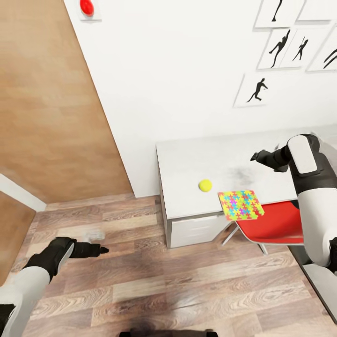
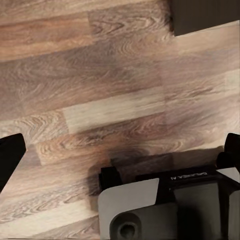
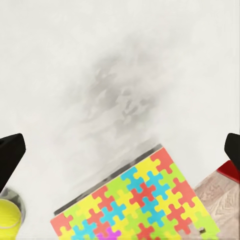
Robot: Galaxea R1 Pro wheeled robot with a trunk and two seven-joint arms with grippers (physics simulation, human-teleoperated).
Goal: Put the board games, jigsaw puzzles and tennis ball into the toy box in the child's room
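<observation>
Two grippers are mine, both spread wide and holding nothing. My right gripper hangs above the table, over bare top beyond the jigsaw puzzle. My left gripper is high over the wood floor, well apart from the table.

The puzzle lies at the table's front edge, overhanging the red chair. The tennis ball sits just beside it. Silhouette pictures hang on the wall behind.

The left wrist view shows floor and my base, bearing small inverted lettering I cannot read. The right wrist view shows puzzle and ball.
</observation>
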